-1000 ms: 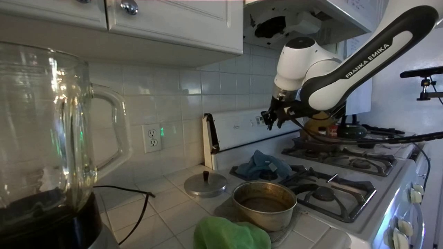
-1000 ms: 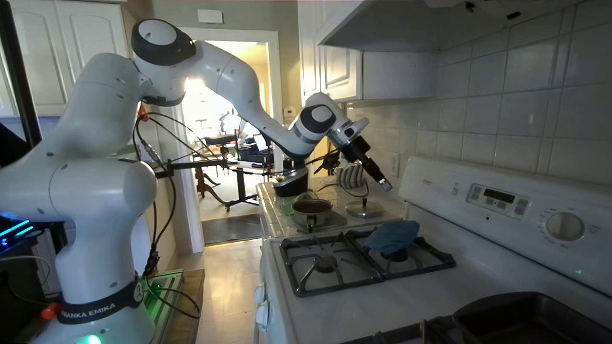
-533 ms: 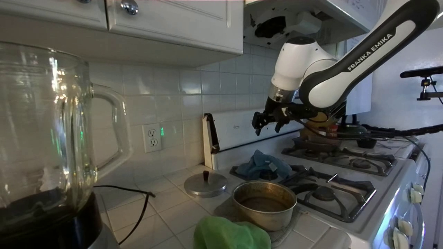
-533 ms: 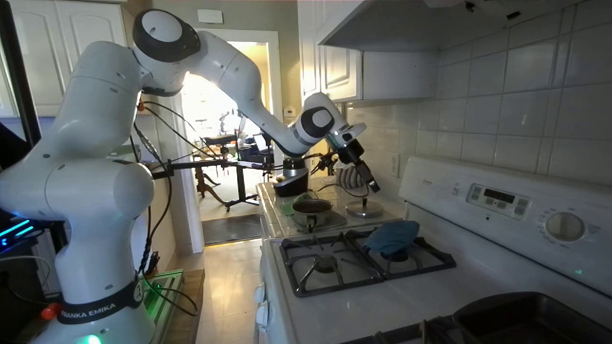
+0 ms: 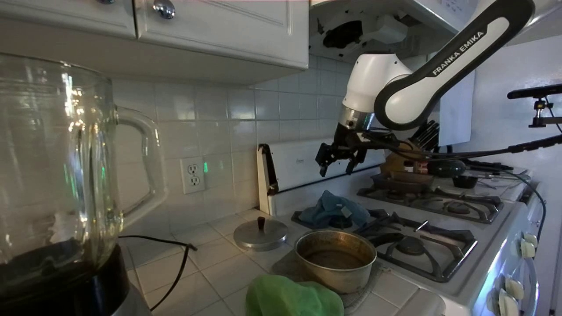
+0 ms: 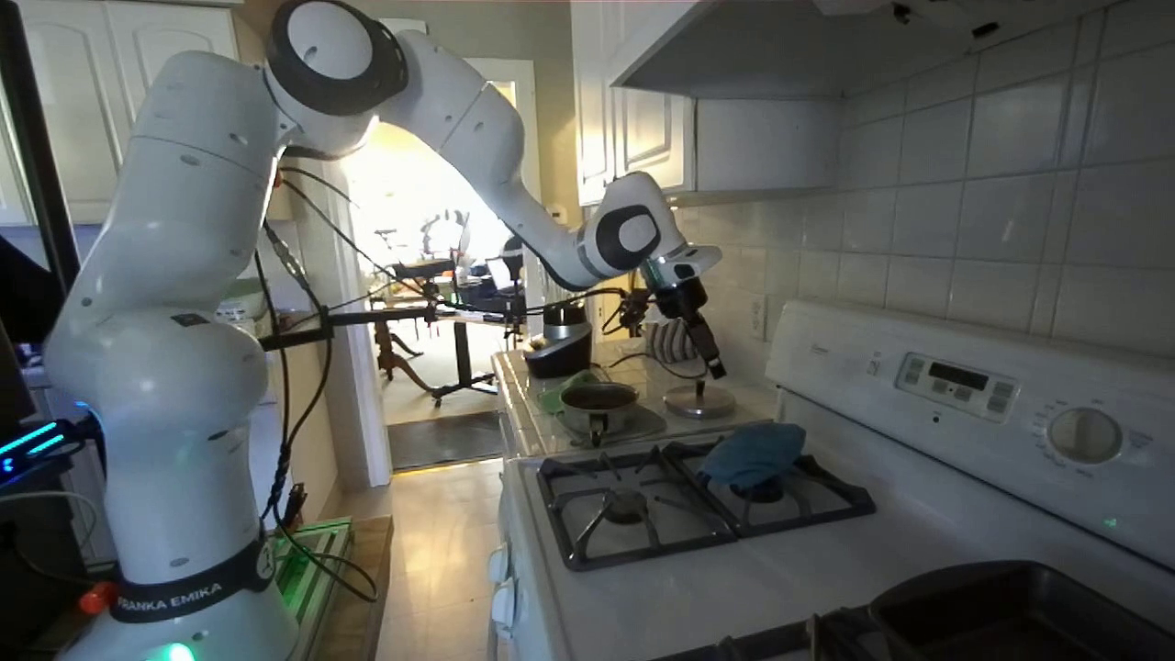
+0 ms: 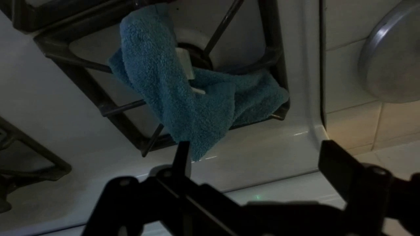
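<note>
My black gripper (image 7: 255, 144) stands open, its fingers wide apart with nothing between them. In an exterior view the gripper (image 5: 336, 171) hangs pointing down in front of the stove's back panel (image 5: 303, 164). Below it, a crumpled blue cloth (image 5: 336, 210) with a pale tag lies over a burner grate at the back. The wrist view shows this cloth (image 7: 157, 62) under and beyond the left finger, with a gap in height that both exterior views confirm. A round metal lid (image 7: 393, 62) with a dark knob rests on the tiled counter at the right of the wrist view.
A metal pot (image 5: 338, 278) sits on a mat on the counter beside the stove. Near it are a green cloth (image 5: 292, 298) and a glass blender (image 5: 57, 175). A dark baking pan (image 6: 1019, 615) rests on the stove's other grate. The range hood (image 6: 734, 55) overhangs.
The gripper's fingers have spread wider. It has come lower and shifted toward the counter side of the stove, while the arm's elbow has risen. The cloth, lid and pot have stayed put.
</note>
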Robot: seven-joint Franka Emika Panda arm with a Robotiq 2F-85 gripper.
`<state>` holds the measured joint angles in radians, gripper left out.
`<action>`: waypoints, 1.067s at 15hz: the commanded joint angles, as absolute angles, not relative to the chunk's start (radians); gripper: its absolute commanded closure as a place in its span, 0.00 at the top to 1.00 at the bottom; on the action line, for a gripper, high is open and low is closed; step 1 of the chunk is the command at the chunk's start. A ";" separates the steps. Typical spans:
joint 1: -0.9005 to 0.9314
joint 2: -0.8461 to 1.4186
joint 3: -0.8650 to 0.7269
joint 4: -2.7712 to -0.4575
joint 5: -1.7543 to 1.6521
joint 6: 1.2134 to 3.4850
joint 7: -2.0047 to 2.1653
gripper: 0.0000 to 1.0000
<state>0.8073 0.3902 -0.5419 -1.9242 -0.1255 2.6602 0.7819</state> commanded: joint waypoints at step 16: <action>0.296 0.464 -0.068 -1.765 -0.193 2.445 0.483 1.00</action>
<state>0.3246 0.4124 -0.0850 -1.8143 -0.1582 2.4501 0.5198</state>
